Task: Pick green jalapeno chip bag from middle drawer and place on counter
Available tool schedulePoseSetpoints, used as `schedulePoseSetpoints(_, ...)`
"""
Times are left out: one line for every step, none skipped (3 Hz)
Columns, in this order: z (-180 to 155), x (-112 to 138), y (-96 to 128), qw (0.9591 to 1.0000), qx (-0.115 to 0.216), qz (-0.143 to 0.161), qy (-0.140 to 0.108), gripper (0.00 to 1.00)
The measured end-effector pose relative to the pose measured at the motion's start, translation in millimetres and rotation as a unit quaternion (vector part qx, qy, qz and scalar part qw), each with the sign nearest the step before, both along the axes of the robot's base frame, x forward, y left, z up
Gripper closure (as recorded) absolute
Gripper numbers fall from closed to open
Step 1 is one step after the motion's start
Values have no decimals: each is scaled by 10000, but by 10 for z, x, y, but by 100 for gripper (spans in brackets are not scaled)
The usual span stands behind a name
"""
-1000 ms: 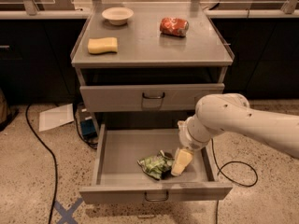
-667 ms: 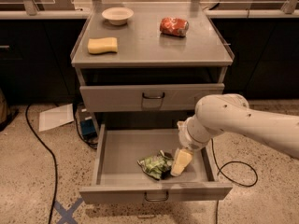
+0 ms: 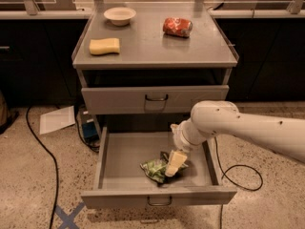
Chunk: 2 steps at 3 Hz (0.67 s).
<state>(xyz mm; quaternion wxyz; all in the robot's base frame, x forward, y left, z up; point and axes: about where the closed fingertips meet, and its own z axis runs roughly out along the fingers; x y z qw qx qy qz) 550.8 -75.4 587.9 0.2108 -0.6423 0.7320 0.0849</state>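
Gripper (image 3: 175,163) nudged left, now tip-down in the middle drawer (image 3: 123,152), touching the green jalapeno chip bag (image 3: 153,168); can't tell if clamped; grasp step, next confirm hold, lift to counter (image 3: 143,46)

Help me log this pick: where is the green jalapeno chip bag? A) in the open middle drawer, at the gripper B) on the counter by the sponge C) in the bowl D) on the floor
A: the green jalapeno chip bag lies in the open middle drawer, with the gripper down at it.
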Motion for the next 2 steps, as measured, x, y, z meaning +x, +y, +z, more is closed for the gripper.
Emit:
schedulePoseSetpoints(-251,229,68,9995,124,280,14,0)
schedulePoseSetpoints(-803,456,6,9983,432,354,182,0)
